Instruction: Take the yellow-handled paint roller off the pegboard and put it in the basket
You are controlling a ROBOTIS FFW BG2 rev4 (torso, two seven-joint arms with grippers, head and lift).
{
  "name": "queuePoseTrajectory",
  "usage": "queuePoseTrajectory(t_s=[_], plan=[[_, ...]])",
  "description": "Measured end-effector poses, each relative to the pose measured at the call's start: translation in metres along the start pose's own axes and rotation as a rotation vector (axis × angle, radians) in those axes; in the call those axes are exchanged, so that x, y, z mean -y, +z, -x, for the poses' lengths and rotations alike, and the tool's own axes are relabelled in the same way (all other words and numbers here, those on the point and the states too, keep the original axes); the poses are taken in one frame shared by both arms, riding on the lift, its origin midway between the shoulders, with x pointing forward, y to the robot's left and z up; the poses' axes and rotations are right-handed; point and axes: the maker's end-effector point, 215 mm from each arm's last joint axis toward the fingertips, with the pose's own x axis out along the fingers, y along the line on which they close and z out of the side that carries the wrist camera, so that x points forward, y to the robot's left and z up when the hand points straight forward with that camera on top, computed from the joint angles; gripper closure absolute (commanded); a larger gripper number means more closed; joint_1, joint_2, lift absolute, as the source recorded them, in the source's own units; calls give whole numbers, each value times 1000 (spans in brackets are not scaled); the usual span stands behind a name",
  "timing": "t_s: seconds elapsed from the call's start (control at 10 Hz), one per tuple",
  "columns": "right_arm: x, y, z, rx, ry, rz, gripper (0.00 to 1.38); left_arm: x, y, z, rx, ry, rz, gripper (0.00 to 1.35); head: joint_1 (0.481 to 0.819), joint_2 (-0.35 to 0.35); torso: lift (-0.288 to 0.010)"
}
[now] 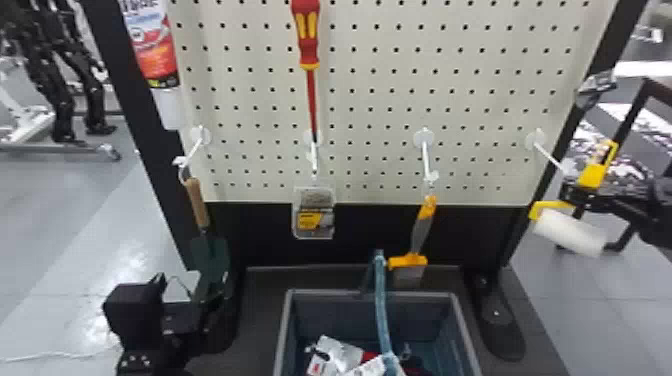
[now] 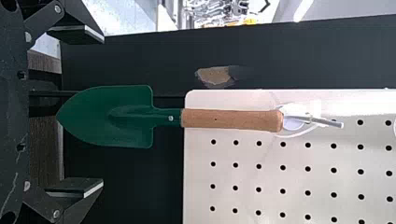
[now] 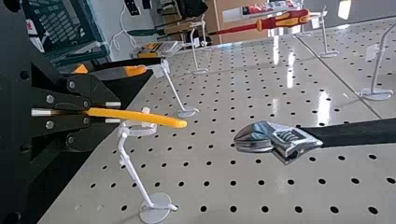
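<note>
Head view: the left claw (image 2: 103, 111) is waiting wide open, and the basket (image 1: 330, 310) is still needing the roller (image 1: 570, 233). Farther off, the right claw (image 3: 113, 112) is pinching the roller's handle by the hook (image 3: 135, 179); I cannot tell if they are touching. Open air is showing above the basket, but the scraper (image 1: 422, 232) and dark post (image 1: 605, 60) are crowding the way.

No print can be clearly read on the tube (image 1: 152, 47) or boxed pack (image 1: 315, 215).
</note>
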Motion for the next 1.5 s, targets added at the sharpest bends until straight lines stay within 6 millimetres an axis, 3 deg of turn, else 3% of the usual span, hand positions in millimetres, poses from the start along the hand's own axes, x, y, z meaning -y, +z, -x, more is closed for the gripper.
queuePoseTrajectory(t_s=[0.2, 0.5, 1.1, 1.5], plan=[[-6, -11, 7, -31, -10, -27, 1202, 3, 0, -1, 0, -5, 1, 214, 549, 0, -100], [-40, -62, 7, -86, 8, -170, 1202, 3, -1, -1, -4, -4, 0, 214, 549, 0, -100], [-108, -116, -55, -76, 172, -341, 1204, 5, -2, -2, -8, -8, 0, 216, 549, 0, -100], [-147, -134, -95, -94, 304, -401, 1204, 6, -4, -2, -10, -9, 2, 216, 549, 0, -100]])
